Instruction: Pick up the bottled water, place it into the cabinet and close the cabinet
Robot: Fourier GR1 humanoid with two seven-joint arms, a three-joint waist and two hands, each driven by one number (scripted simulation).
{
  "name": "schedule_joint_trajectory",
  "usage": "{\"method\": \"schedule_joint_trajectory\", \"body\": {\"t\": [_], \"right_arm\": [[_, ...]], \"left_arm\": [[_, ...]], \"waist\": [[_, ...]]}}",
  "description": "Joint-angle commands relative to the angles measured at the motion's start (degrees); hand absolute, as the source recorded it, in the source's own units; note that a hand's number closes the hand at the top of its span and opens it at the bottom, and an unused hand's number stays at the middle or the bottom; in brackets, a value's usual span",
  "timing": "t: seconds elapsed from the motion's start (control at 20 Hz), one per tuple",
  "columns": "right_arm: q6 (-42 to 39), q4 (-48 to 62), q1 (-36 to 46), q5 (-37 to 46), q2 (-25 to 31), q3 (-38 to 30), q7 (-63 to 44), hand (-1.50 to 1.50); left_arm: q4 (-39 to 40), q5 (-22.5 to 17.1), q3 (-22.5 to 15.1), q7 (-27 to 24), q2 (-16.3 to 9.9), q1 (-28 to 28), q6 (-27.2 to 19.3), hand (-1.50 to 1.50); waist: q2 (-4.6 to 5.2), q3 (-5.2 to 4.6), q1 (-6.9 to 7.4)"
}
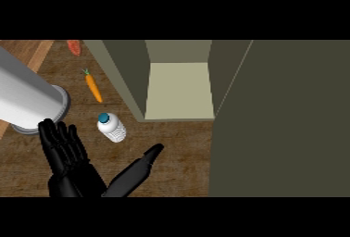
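Head view: one black hand [68, 162] is showing at lower left, coming in from the bottom edge. Fingers are pointing up and away, straight and spread a little, thumb [140, 166] sticking out to the right. It is holding nothing. Can't tell from this view which arm it belongs to; the wrist is cut off by the bottom edge. By position at the view's left, I'm treating it as the left hand. No second hand is showing.

The bottle [111, 127] is lying on the counter [171, 157], white body, blue cap [104, 117] pointing up-left in the view. It is sitting just beyond the gap between fingers and thumb, near the fingertips but apart from them, no contact. It is outside the cabinet [179, 88], just left of the cabinet's front lower corner.

The cabinet is standing open, pale inner floor showing, nothing visible inside. Its door [280, 120] is swung out and filling the right side of the view as a dark olive panel.

A carrot [93, 87] is lying on the counter above the bottle, well apart from it, left of the cabinet wall. A small reddish item [74, 46] is sitting at the top left edge; can't tell what it is.

A big grey cylinder [27, 99] is crossing the upper left corner, its rim ending just above the fingertips
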State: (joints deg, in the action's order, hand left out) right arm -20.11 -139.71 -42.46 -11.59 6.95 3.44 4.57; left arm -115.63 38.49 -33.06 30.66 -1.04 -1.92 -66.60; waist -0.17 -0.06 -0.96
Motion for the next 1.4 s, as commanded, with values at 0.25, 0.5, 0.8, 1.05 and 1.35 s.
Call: {"method": "schedule_joint_trajectory", "body": {"t": [0.25, 0.5, 0.8, 1.05, 1.35], "right_arm": [[-3.3, -9.6, -7.7, -5.2, 0.7, -1.7, 1.8, -1.50], [-4.1, -8.2, -10.4, -3.9, 0.5, -2.3, 4.4, -1.50], [-5.0, -9.5, -13.9, -4.4, 0.6, -1.7, 6.3, -1.50], [-7.4, -8.2, -15.9, -3.4, 1.3, -2.2, 10.5, -1.50], [-8.3, -6.8, -17.2, -4.8, 2.3, -5.2, 13.0, -1.50]], "left_arm": [[4.5, -14.8, 1.7, -8.3, -4.4, -1.5, -8.2, -1.50], [7.9, -25.7, 6.5, -13.3, -7.1, 0.3, -7.1, -1.50], [13.2, -34.5, 9.2, -22.2, -4.9, -0.5, -3.6, -1.50], [20.3, -41.8, 15.1, -32.0, -0.1, 1.0, 1.6, -1.50], [27.6, -54.3, 25.2, -44.2, 1.0, 1.8, 12.2, -1.50]], "waist": [[-0.02, -0.14, -0.44], [0.01, -0.25, -0.78], [0.07, -0.37, -0.64], [0.13, -0.39, -1.03], [0.35, -0.35, -0.51]]}}
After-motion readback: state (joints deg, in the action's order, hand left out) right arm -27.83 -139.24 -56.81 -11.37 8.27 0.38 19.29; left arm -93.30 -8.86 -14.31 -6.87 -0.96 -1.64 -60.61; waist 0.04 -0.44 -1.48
